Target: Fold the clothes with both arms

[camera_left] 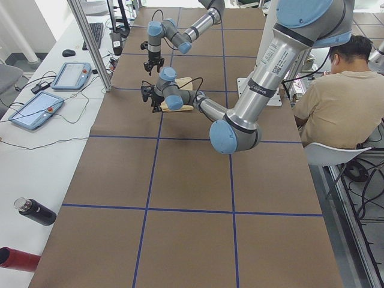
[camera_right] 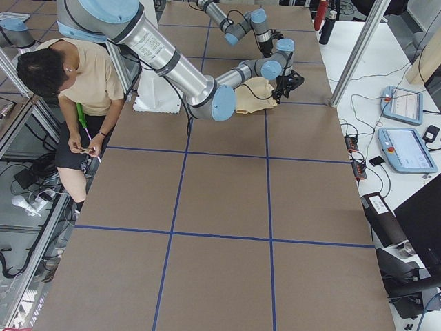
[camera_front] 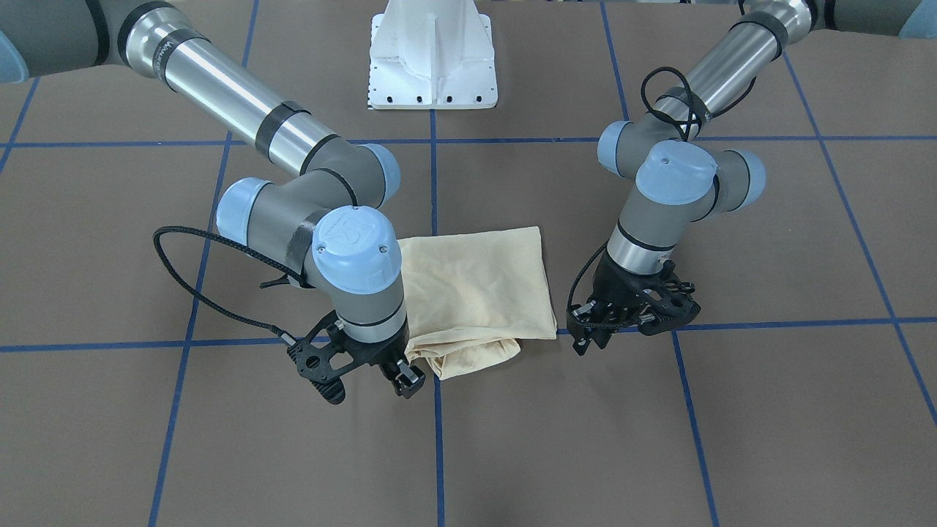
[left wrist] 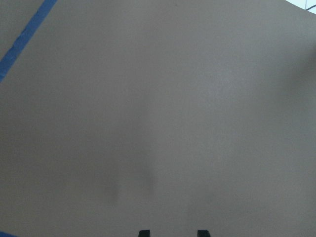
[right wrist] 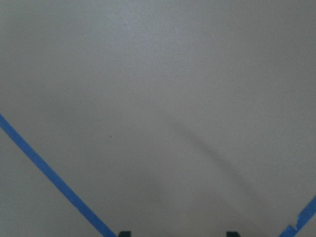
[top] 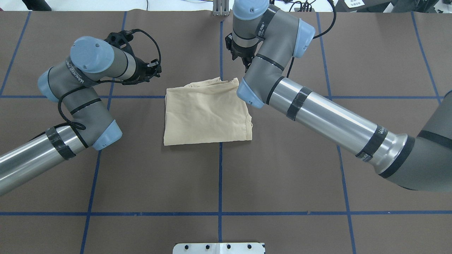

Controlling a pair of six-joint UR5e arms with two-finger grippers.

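1. Shirt (top: 206,114): mid-table (top: 289,176), folded to a rough rectangle. Its far edge (away from robot) is bunched, not flat.
2. L gripper (top: 151,70): off the shirt's far-left corner, near but not touching. Wrist cam shows fingertips (left wrist: 143,232) a little apart, nothing betw. them, only bare table below.
3. R gripper (top: 242,56): just beside the far-right corner, by the bunched edge. Tips (right wrist: 124,233) spread wider than L's, also empty.
4. Key relation: shirt lies robot-ward of both claws. Its long axis looks to run L–R across the robot, so the claws flank the two ends of the far edge. R looks slightly nearer.
5. Judgement: next prob. both claws move away from the shirt, out to the sides, leaving it lying. The bunched layers may slip or drag.
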